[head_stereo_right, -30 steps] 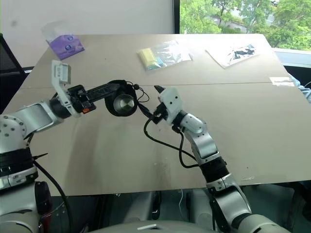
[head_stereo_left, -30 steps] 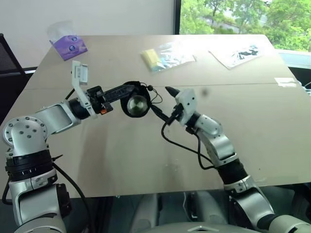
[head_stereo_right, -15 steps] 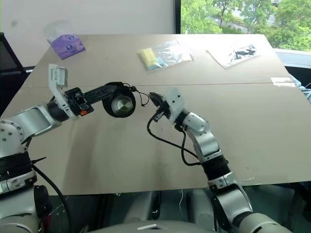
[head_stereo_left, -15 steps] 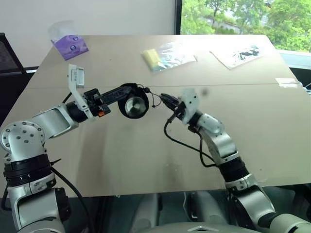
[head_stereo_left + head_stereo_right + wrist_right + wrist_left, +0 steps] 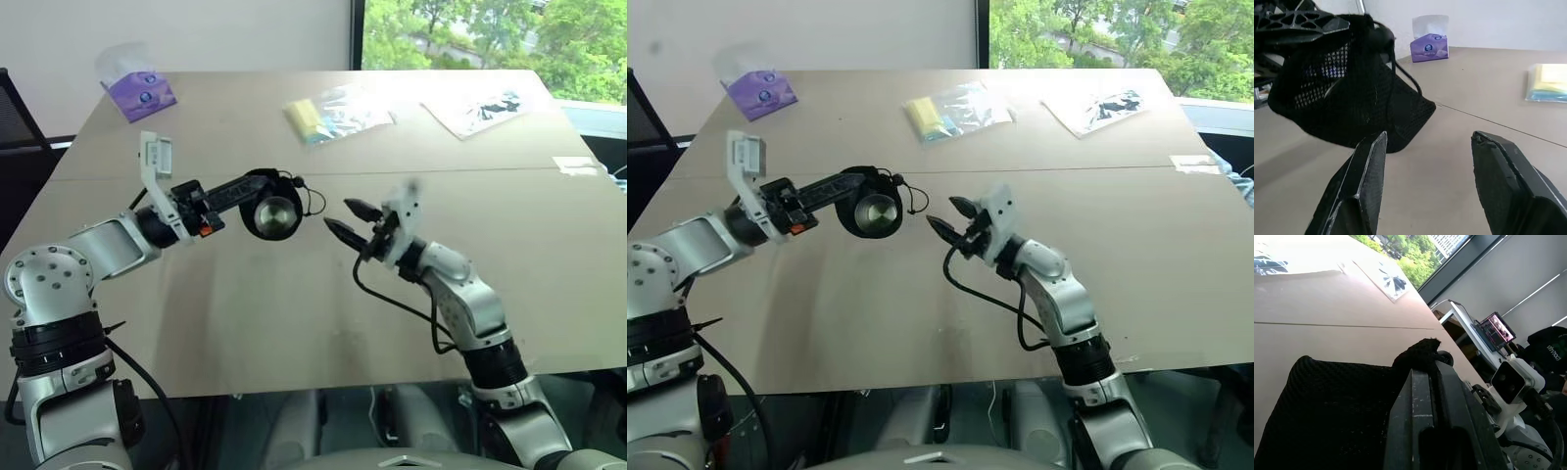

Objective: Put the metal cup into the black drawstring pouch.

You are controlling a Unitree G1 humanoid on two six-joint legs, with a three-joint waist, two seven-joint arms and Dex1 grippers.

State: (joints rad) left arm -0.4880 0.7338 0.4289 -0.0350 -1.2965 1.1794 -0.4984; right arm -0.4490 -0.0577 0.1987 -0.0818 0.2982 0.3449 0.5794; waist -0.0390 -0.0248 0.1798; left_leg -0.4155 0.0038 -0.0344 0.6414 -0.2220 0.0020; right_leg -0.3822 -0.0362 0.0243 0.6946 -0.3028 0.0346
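Office or lab room: large tan table (image 5: 245, 323), plain white wall, window (image 5: 490, 34) onto trees, tissue box (image 5: 139, 93), lit monitor (image 5: 1496, 328) off to one side.

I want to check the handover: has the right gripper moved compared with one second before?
Yes. The right gripper has drawn back from the black drawstring pouch, toward the robot's right along the table seam, and its fingers now stand open.

You see a small shiny silver metal cup (image 5: 279, 214), smooth and glossy, inside a soft matt black mesh-cloth drawstring pouch (image 5: 1347, 100). The broad tan table (image 5: 294, 313) looks smooth, matt wood.
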